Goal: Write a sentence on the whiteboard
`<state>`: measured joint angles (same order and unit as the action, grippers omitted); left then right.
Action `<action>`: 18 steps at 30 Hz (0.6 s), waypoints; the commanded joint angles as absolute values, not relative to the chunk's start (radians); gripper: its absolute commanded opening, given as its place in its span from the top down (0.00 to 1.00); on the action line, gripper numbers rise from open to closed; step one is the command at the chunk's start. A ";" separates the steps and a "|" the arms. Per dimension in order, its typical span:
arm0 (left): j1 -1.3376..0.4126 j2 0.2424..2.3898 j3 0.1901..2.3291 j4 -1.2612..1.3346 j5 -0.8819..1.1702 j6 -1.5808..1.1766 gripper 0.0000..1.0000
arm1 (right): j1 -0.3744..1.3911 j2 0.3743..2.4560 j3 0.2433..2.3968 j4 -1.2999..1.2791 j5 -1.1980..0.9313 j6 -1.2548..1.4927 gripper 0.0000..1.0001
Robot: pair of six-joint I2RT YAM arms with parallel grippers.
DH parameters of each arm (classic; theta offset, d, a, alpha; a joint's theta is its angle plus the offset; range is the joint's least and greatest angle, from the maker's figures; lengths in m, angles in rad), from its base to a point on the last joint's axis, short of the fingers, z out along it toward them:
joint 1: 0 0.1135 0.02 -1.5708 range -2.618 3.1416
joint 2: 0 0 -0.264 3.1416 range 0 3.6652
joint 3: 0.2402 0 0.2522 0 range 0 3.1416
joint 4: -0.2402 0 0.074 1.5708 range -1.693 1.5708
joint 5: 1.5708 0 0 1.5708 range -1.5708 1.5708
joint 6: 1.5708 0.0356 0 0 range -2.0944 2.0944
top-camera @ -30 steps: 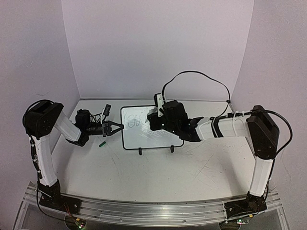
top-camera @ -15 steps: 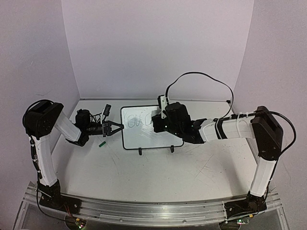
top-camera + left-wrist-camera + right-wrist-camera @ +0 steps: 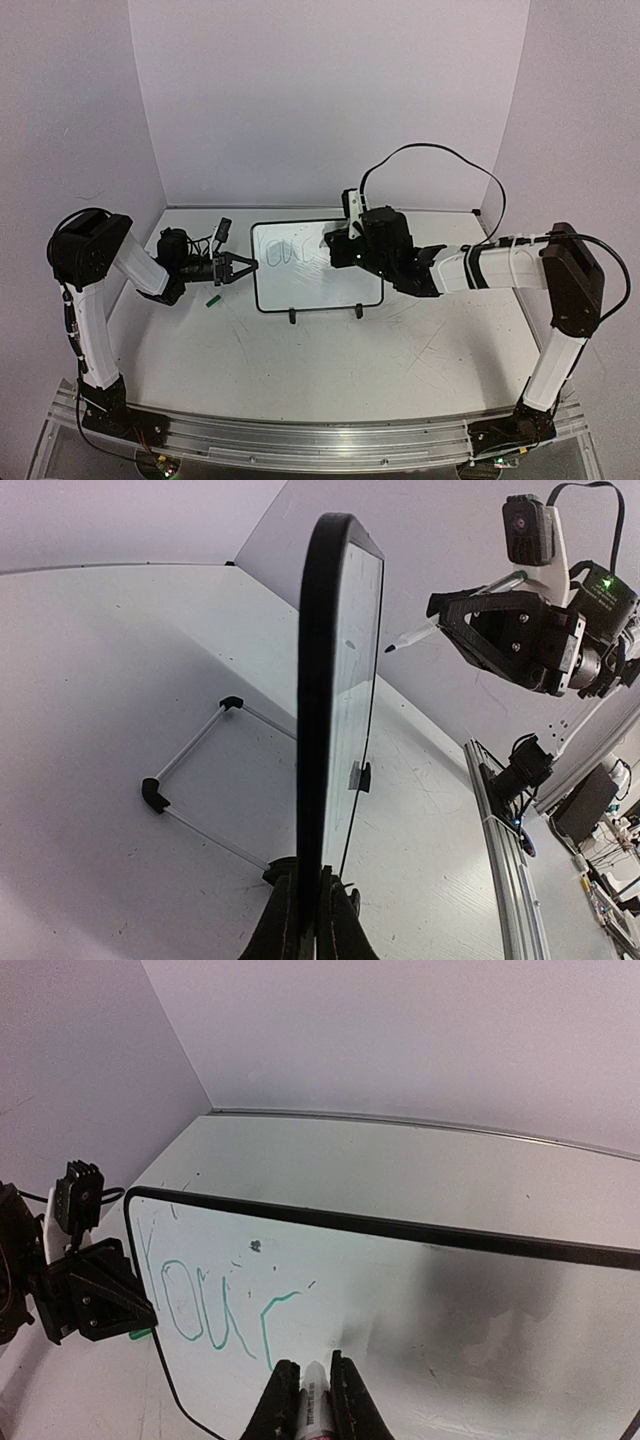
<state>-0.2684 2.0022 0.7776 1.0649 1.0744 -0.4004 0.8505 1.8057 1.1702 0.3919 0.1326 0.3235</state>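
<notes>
The desk (image 3: 330,370) carries the whiteboard (image 3: 315,290), which stands upright on its feet at centre back. The right arm (image 3: 485,268) is found shifted rightward along the board's face compared with a second ago. More of the sentence (image 3: 210,1310) is therefore exposed behind it: "You" and one further stroke are read. Writing is judged to be under way, with most of the words still to be written. The left fingers (image 3: 240,266) are clamped on the board's left edge, so the board is steadied. The right fingers (image 3: 338,1400) are closed on the marker (image 3: 313,1392), whose tip is aimed just right of the last stroke. Contact between tip and surface cannot be confirmed in either wrist view. The marker barrel is cut off at the bottom of the right wrist view. A small green item (image 3: 212,298), possibly a cap, is noted on the desk near the left fingers.
</notes>
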 commanded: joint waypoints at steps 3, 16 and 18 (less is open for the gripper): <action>-0.259 1.980 0.797 1.062 1.071 -0.391 1.00 | 0.835 1.806 1.202 0.406 0.151 0.336 1.00; -0.258 1.982 0.801 1.061 1.073 -0.392 1.00 | 0.831 1.853 1.247 0.389 0.156 0.314 1.00; -0.258 1.982 0.800 1.061 1.073 -0.391 1.00 | 0.831 1.859 1.256 0.386 0.154 0.310 1.00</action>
<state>-0.2684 2.0022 0.7776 1.0641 1.0740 -0.4004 0.8353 1.8352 1.2050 0.3801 0.1406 0.3237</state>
